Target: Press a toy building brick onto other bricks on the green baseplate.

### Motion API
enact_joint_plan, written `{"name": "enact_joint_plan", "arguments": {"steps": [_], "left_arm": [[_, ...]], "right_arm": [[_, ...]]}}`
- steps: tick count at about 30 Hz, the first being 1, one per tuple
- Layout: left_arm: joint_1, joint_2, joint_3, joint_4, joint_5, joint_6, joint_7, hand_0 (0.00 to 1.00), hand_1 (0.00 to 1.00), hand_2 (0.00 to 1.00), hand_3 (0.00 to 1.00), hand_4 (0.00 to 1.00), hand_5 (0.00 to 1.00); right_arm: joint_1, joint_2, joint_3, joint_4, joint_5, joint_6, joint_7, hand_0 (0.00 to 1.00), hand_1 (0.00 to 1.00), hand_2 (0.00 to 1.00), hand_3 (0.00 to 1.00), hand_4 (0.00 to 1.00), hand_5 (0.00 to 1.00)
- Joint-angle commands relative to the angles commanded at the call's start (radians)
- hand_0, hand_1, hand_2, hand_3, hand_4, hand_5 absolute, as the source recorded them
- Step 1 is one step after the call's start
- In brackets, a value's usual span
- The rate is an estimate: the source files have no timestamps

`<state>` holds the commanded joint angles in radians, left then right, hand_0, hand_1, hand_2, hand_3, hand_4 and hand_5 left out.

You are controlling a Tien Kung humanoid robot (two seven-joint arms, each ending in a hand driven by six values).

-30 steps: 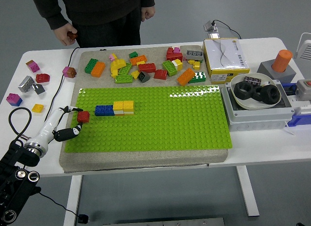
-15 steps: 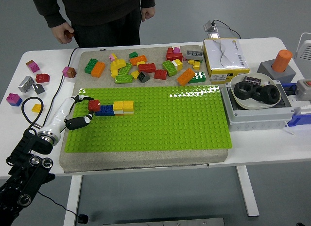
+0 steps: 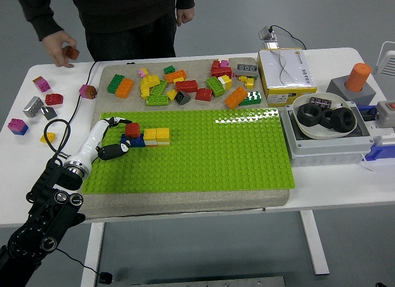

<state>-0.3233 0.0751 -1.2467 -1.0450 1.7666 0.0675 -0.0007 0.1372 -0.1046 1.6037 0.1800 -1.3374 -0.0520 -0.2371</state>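
Red brick sat pinched in the fingers of the left hand, resting on top of the blue brick at the left end of a short row on the green baseplate. The hand was slim and white with black fingertips; one finger curved over the brick from behind and the black thumb lay nearer the camera, so the fingers were closed on the red brick. Its black jointed arm came in from the lower left corner. Next to the blue brick stood two yellow bricks, touching it and each other. The baseplate was studded all over, glossy at its far right corner, and lay on a rough beige mat on the white table.

Beyond the baseplate, on the far strip of the mat, loose bricks lay scattered in red, orange, yellow, green and grey, some flat, some tilted. Left of the mat a few small blocks sat on the bare table. To the right were a white bowl holding black rubber rings, a white-and-yellow box, and an orange cylinder on a grey base.

At the far side stood a person in dark clothes, one hand holding a small reddish brick above the table's left corner, the other hand hanging loose.
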Motion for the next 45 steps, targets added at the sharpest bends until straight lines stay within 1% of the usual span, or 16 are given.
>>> {"name": "enact_joint_plan", "arguments": {"steps": [8, 18, 40, 41, 45], "left_arm": [[-0.013, -0.001, 0.015, 0.041, 0.006, 0.016, -0.013, 0.995, 0.923, 0.89, 0.488, 0.513, 0.002], [-0.033, -0.006, 0.052, 0.089, 0.013, 0.035, -0.026, 0.995, 0.923, 0.894, 0.499, 0.489, 0.002], [-0.046, -0.012, 0.084, 0.1, 0.003, 0.039, -0.028, 0.996, 0.924, 0.895, 0.509, 0.472, 0.002], [-0.046, -0.012, 0.085, 0.1, 0.002, 0.039, -0.028, 0.994, 0.923, 0.893, 0.546, 0.441, 0.002], [-0.046, -0.012, 0.089, 0.099, -0.002, 0.041, -0.029, 0.994, 0.923, 0.893, 0.546, 0.441, 0.002]], "right_arm": [[0.002, 0.001, 0.004, 0.0, -0.003, -0.001, 0.001, 0.579, 0.575, 0.637, 0.644, 0.642, 0.772], [0.003, 0.002, 0.002, 0.0, 0.001, -0.001, 0.0, 0.579, 0.575, 0.636, 0.643, 0.643, 0.77], [0.0, 0.003, -0.005, 0.0, 0.01, -0.001, -0.001, 0.578, 0.575, 0.636, 0.643, 0.642, 0.771], [0.0, 0.004, -0.006, 0.0, 0.01, -0.001, 0.0, 0.579, 0.575, 0.636, 0.644, 0.643, 0.77], [0.0, 0.004, -0.006, 0.0, 0.011, -0.001, 0.0, 0.579, 0.575, 0.636, 0.644, 0.643, 0.77]]}}
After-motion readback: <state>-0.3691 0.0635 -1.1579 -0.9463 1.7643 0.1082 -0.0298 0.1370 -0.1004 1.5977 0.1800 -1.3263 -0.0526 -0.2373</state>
